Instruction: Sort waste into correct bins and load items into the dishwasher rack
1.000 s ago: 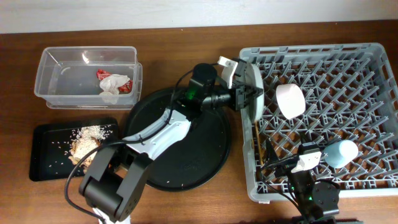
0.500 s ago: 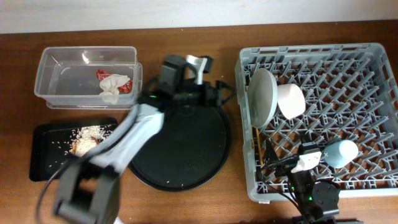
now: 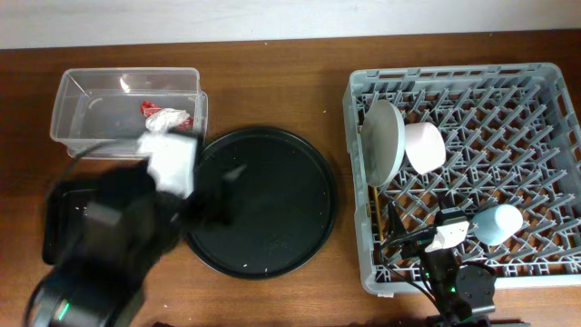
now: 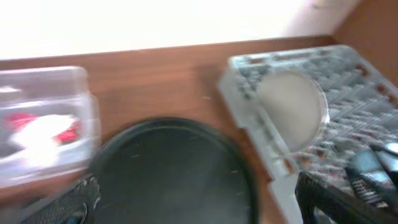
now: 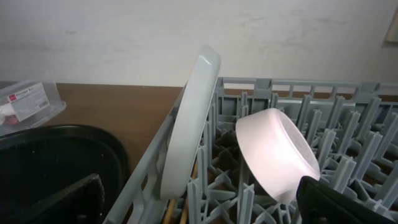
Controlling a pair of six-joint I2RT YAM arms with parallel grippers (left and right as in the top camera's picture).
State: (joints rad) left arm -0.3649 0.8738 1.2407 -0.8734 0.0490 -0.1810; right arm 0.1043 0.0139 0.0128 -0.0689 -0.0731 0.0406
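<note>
Dishwasher rack (image 3: 508, 118) sits at the right edge of the counter (image 3: 272, 64). The grey-white plate (image 3: 383, 138) stands on edge along its left wall, with the white bowl (image 3: 424, 145) tipped just beside it. Red-and-white wrappers (image 3: 159, 113) lie in the clear tub (image 3: 127, 74) at the back left corner. The left tool (image 4: 196, 202) and right tool (image 5: 199, 202) both gape apart, empty.

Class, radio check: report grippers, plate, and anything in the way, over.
Left gripper open, empty. Right gripper open, empty. Plate on edge in rack, beside white bowl. Nothing seen blocking rack.
</note>
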